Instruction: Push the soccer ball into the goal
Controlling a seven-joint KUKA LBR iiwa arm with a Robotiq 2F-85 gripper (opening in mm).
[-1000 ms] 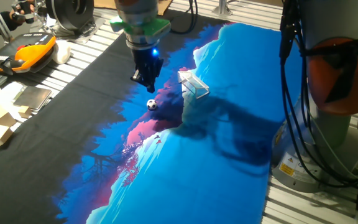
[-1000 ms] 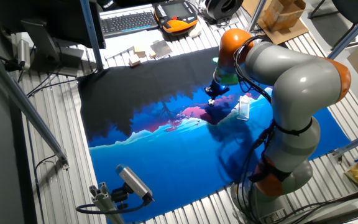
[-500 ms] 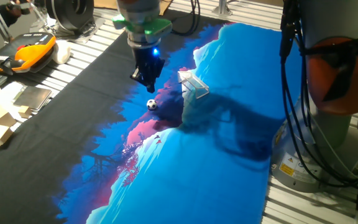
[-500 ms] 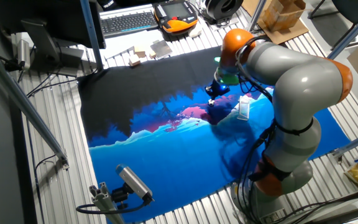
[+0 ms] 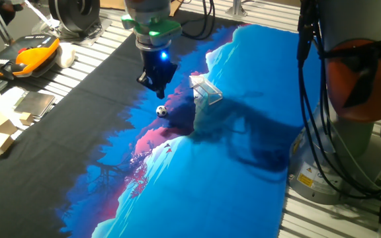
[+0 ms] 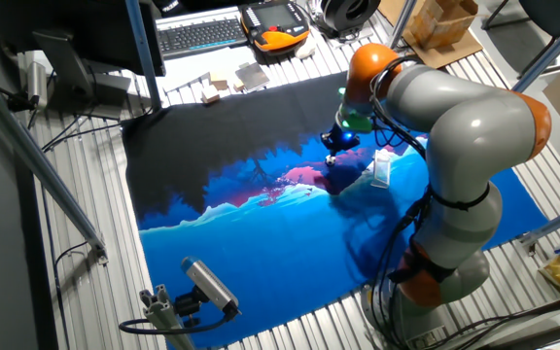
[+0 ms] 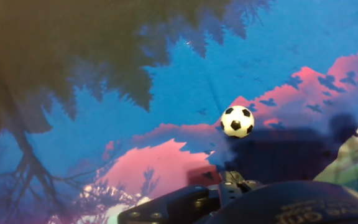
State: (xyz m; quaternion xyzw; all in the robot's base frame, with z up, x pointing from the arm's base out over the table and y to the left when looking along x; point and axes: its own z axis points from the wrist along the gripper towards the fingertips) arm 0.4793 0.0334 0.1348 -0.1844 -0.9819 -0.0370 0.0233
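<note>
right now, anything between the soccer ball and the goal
No object; in one fixed view only bare printed cloth separates the soccer ball from the goal.

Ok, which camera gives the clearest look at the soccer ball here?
The hand view: the soccer ball is large and sharp, black patches plain, resting unobstructed on the mat. One fixed view shows it only as a tiny speck below the end effector. In the other fixed view I cannot make it out.
</note>
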